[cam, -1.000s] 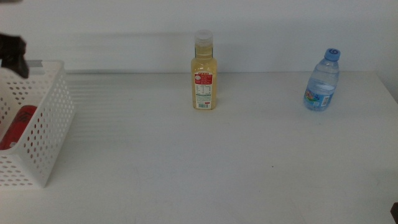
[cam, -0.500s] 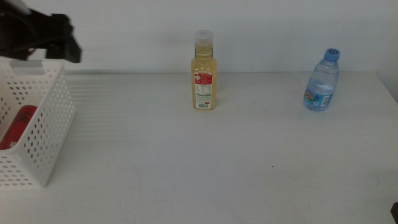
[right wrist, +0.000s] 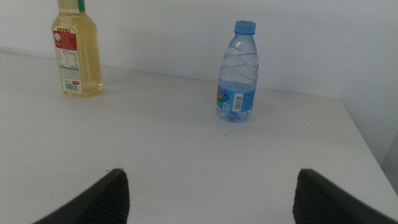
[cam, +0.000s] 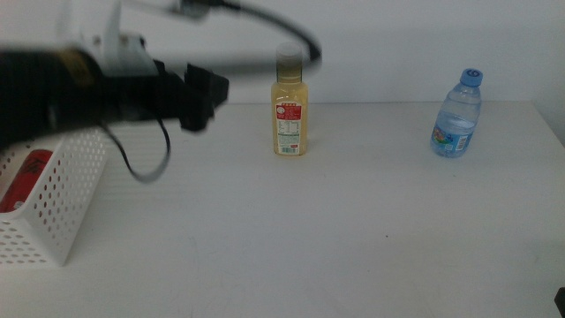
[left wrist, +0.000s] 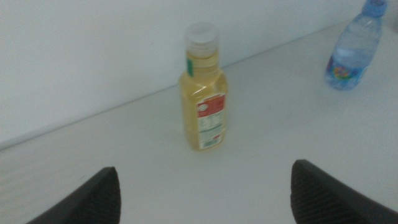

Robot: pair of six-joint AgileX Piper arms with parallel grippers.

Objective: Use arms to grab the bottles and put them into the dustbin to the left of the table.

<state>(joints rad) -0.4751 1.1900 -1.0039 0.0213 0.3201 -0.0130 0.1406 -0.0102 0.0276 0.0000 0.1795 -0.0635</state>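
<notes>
The yellow-liquid bottle (cam: 289, 104) stands upright at the back middle of the white table (cam: 291, 230). Further right stands the blue-capped water bottle (cam: 457, 115). A red can (cam: 25, 181) lies inside the white perforated dustbin (cam: 66, 208) at the left. My left gripper (cam: 207, 100) is blurred in the air, left of the yellow bottle and apart from it. In the left wrist view that gripper (left wrist: 204, 169) is open and empty, facing the yellow bottle (left wrist: 203, 96). My right gripper (right wrist: 211, 174) is open and empty, well short of the water bottle (right wrist: 237, 73).
A white wall runs behind the table's far edge. The left arm's black cable (cam: 265, 22) loops above the yellow bottle's cap. A dark bit of the right arm (cam: 560, 297) shows at the bottom right corner. The table's right edge lies just past the water bottle.
The left arm has swung from above the dustbin rightward over the table toward the yellow bottle. Both bottles and the can have stayed put.
</notes>
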